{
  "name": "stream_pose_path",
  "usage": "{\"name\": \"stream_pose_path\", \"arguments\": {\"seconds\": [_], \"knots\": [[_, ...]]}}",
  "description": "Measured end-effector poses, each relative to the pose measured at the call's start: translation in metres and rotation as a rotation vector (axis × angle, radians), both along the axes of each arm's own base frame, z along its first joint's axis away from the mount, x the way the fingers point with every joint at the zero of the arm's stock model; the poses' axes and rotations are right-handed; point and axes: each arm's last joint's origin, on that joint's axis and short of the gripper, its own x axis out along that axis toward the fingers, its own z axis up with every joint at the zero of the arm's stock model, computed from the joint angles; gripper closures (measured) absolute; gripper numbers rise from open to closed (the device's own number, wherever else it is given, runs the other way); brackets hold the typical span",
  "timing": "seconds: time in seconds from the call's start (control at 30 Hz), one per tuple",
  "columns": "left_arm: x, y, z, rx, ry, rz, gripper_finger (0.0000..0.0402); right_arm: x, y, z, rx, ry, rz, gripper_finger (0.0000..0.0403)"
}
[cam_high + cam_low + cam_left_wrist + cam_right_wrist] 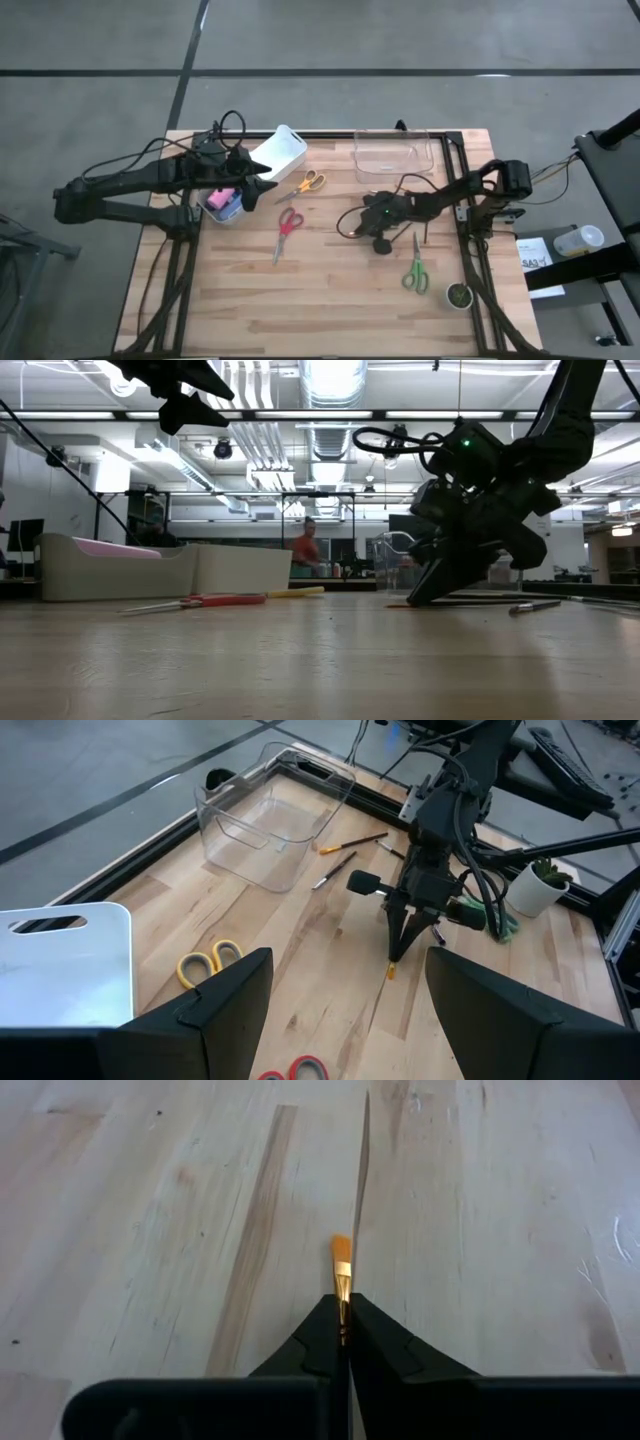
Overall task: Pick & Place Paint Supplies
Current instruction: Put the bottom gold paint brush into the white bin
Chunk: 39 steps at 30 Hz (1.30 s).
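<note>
The right gripper has its fingers pinched fully together on a thin paintbrush. The brush has an orange bristle tip and a gold ferrule poking out past the fingertips, and it sits low over bare wood toward the middle of the table, a bit to the right.

In the left wrist view I count three more paintbrushes lying loose just beside the clear plastic bin, thin brown handles with one orange tip showing. So four brushes that I can make out.

The white bin sits at the far left edge, and next to it there's a second pale container with something pink and something blue inside. Can't tell exactly what from above. The left gripper hovers over that spot with its fingers spread wide and nothing in them.

Scissors, three pairs: yellow-handled near the white bin, red-handled mid table, green-handled toward the right edge. One small potted plant at the near right corner.
</note>
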Motion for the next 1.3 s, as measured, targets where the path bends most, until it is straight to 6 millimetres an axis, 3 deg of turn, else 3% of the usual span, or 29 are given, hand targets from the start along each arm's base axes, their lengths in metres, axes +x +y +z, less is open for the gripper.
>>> {"name": "stream_pose_path", "arguments": {"seconds": [0.67, 0.93, 1.13, 1.3], "knots": [[0.0, 0.0, 0.0, 0.0, 0.0, 0.0, 0.013, 0.002, 0.0, 0.011, 0.065, -0.041, -0.058, 0.039], [0.0, 0.0, 0.0, 0.0, 0.0, 0.0, 0.013, 0.02, -0.005, 0.052, 0.077, -0.082, -0.077, 0.039], [0.0, 0.0, 0.0, 0.0, 0.0, 0.0, 0.013, 0.047, -0.023, 0.091, 0.066, -0.126, -0.119, 0.039], [0.0, 0.0, 0.0, 0.0, 0.0, 0.0, 0.013, 0.071, -0.043, 0.122, -0.074, -0.194, -0.058, 0.039]]}}
